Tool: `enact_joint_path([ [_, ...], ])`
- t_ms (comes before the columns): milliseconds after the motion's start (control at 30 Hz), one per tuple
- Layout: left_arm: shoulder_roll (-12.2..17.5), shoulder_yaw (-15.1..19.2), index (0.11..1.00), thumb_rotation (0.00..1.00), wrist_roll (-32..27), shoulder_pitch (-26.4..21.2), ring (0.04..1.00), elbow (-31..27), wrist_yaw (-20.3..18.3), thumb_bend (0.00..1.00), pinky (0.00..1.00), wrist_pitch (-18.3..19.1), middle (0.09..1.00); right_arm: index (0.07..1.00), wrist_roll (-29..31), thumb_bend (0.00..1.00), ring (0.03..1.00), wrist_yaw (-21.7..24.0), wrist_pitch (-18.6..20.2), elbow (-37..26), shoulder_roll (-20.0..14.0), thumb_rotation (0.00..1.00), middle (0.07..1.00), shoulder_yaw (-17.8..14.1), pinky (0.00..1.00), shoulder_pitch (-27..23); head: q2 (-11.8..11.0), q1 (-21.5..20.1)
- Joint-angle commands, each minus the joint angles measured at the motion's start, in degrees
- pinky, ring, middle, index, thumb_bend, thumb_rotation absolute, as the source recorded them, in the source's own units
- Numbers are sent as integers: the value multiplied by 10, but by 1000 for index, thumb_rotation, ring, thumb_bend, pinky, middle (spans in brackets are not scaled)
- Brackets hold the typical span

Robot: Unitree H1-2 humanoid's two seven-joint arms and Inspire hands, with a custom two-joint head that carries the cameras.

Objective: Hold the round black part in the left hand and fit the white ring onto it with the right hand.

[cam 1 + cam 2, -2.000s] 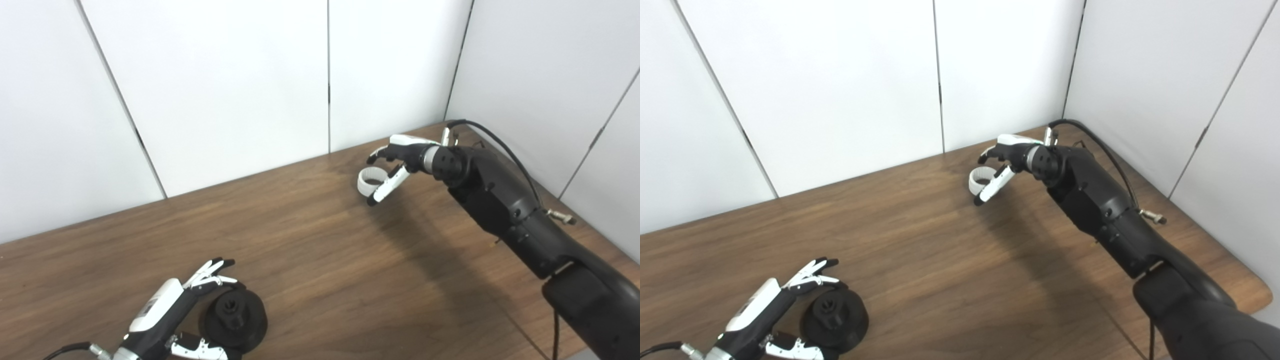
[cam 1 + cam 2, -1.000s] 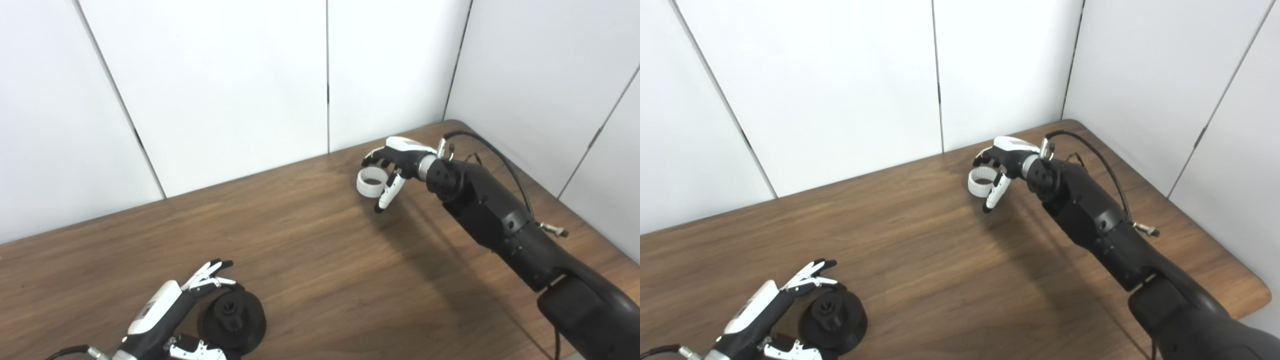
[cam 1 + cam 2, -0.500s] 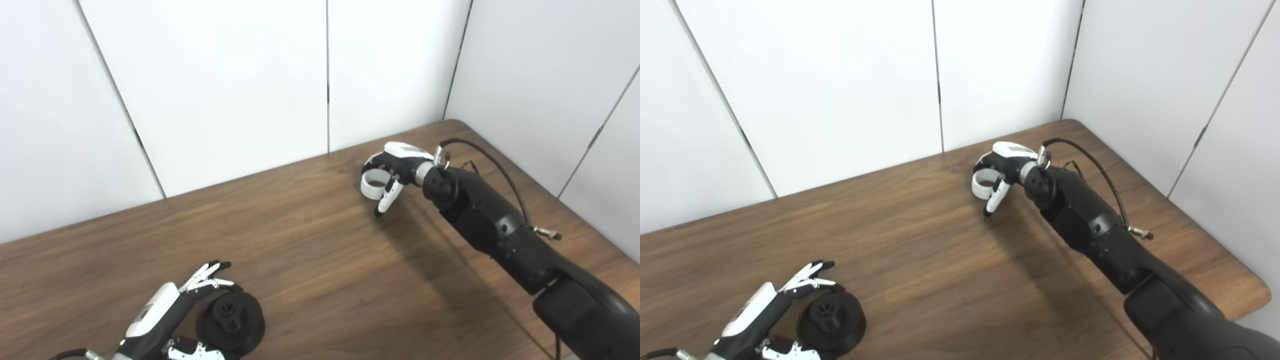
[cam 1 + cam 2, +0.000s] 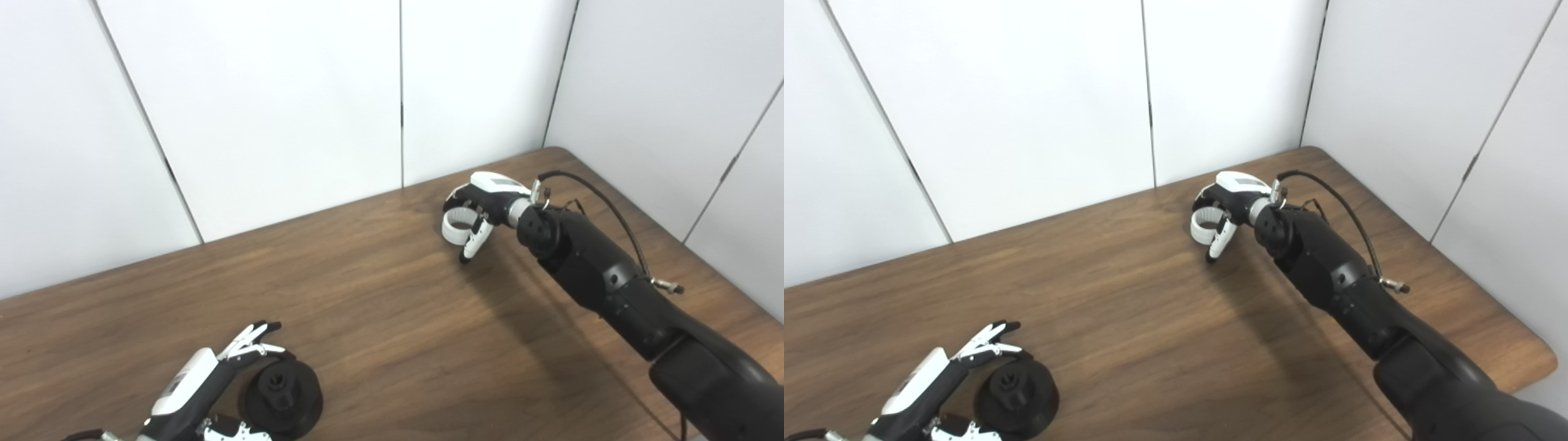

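At the far right of the worktop [image 4: 392, 306], the white ring [image 4: 456, 225] is enclosed by the curled fingers of the right hand [image 4: 481, 202]; a firm, level hold is needed before lifting. At the near left, the round black part [image 4: 283, 397] is cradled by the half-open left hand [image 4: 202, 392], and should be steadied hub-up.

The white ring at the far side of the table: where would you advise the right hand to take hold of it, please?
Probably across the band of the white ring, from above. It lies flat, hole up, so opposite outer walls are exposed. The right hand already arches over it, fingers behind, thumb in front.
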Motion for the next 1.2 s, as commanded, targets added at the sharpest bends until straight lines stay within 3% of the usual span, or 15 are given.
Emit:
enact_joint_path([
  [0, 22, -5, 486, 69, 22, 15, 1000, 15, -30, 522, 892, 29, 959, 753, 1, 801, 740, -5, -10, 0, -4, 90, 802, 1, 628, -17, 0, 0],
  [267, 21, -2, 486, 69, 19, 16, 1000, 14, -34, 522, 905, 29, 962, 714, -1, 770, 692, -18, -15, 10, -5, 67, 757, 5, 598, -15, 3, 2],
  [367, 20, 0, 486, 68, 17, 17, 1000, 15, -34, 523, 912, 29, 961, 647, 8, 732, 588, -26, -20, 14, -3, 8, 660, 0, 522, -12, 3, 2],
  [400, 20, 0, 486, 68, 18, 17, 1000, 15, -34, 523, 908, 29, 960, 572, 9, 626, 555, -29, -21, 14, -2, 63, 624, 0, 492, -11, 3, 2],
  [433, 20, 0, 486, 68, 18, 17, 1000, 15, -34, 523, 904, 29, 961, 528, 10, 567, 528, -31, -22, 13, -2, 26, 543, 0, 470, -11, 3, 2],
  [500, 21, -1, 486, 69, 21, 17, 1000, 12, -35, 523, 901, 31, 962, 500, 10, 537, 513, -36, -24, 14, -1, 6, 507, 0, 460, -9, 4, 3],
  [667, 22, -1, 486, 70, 23, 17, 1000, 10, -37, 522, 905, 34, 962, 462, 14, 522, 536, -45, -30, 16, -1, 0, 530, -1, 490, -7, 4, 2],
  [967, 21, 0, 487, 69, 21, 21, 1000, 6, -39, 523, 900, 37, 962, 475, 19, 519, 441, -46, -19, 2, 1, 0, 512, -9, 438, 0, 7, 4],
  [1167, 17, -4, 487, 68, 26, 21, 1000, 7, -39, 523, 901, 40, 965, 495, 25, 519, 428, -62, -40, -7, 3, 0, 498, -20, 412, 9, 10, 13],
])
